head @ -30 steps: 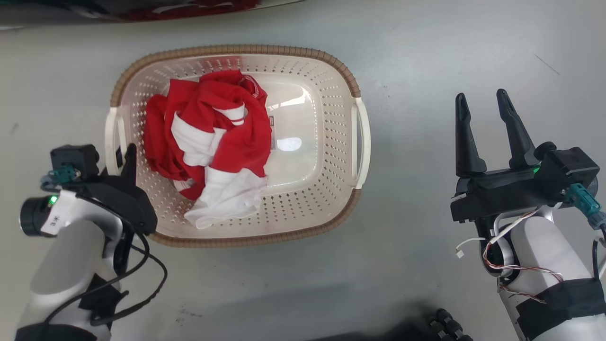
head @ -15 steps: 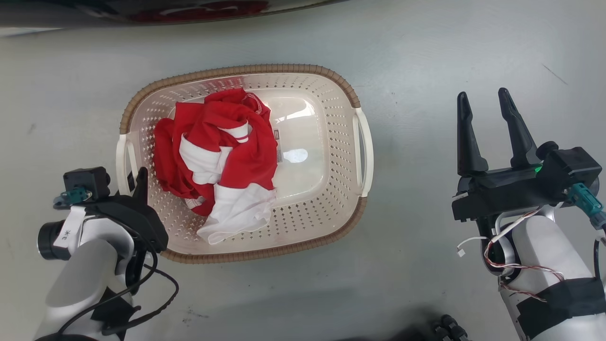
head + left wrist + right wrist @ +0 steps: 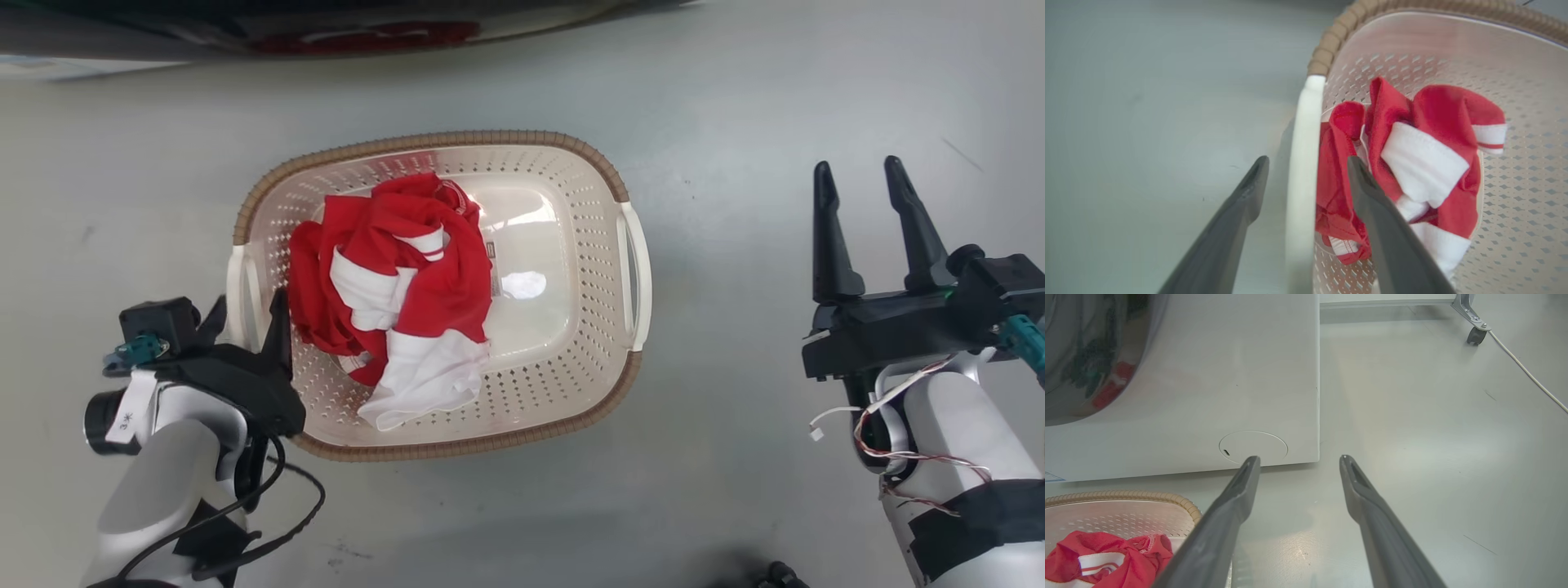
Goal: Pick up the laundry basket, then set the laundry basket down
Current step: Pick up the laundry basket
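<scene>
Cream basket (image 3: 592, 245): on the floor (image 3: 735, 106) at our 12 o'clock, long axis running 9 to 3, red-white cloth (image 3: 392, 294) inside.
Left fingers (image 3: 1237, 216): open, straddling the 9 o'clock handle (image 3: 1302, 171), having just let go.
Right fingers (image 3: 829, 237): open, empty, well apart at the basket's 3 o'clock.
Next move: we judge the left arm nearer; it draws away from that handle, leaving the basket on the floor.

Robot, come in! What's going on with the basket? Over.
Left gripper open, straddling left handle. Right gripper open, off to the side. Laundry basket on floor, red-and-white clothes inside. Nothing between right gripper and right handle.
</scene>
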Controlling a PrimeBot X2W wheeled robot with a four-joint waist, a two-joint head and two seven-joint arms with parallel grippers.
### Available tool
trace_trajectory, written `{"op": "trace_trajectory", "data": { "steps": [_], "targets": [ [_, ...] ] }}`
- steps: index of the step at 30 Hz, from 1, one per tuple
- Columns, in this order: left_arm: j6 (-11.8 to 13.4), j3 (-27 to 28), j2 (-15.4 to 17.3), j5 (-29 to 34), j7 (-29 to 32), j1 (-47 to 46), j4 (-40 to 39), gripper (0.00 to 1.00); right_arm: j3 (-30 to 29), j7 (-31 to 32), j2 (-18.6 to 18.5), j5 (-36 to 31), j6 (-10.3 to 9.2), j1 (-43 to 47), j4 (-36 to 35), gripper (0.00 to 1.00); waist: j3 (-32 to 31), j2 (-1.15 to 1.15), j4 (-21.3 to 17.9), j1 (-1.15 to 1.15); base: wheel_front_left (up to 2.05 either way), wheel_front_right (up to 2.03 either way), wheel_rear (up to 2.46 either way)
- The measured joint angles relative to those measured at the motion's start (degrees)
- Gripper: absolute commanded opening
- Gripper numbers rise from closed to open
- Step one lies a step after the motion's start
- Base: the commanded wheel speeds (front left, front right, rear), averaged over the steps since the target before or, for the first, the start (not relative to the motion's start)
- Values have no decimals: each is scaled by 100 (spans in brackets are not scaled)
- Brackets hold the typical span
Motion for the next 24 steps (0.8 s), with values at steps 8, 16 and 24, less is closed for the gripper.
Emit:
{"op": "trace_trajectory", "data": {
  "steps": [8, 16, 24],
  "targets": [
    [-44, 51, -63, 1, -328, 36, -481, 100, -177, 0, -105, -20, 1, 25, 145, 100, -464, 0, 130, 0, 0, 0, 0],
    [66, -34, -88, 261, -330, 353, -1118, 100, -222, 0, -118, -42, 53, 176, 189, 100, -1078, 0, 259, -1, 0, 0, 0],
    [259, 2, -145, 524, -330, 708, -2005, 100, -257, 0, -157, -96, 54, 297, 215, 100, -1659, -1, 366, -1, 0, 0, 0]
  ]
}}
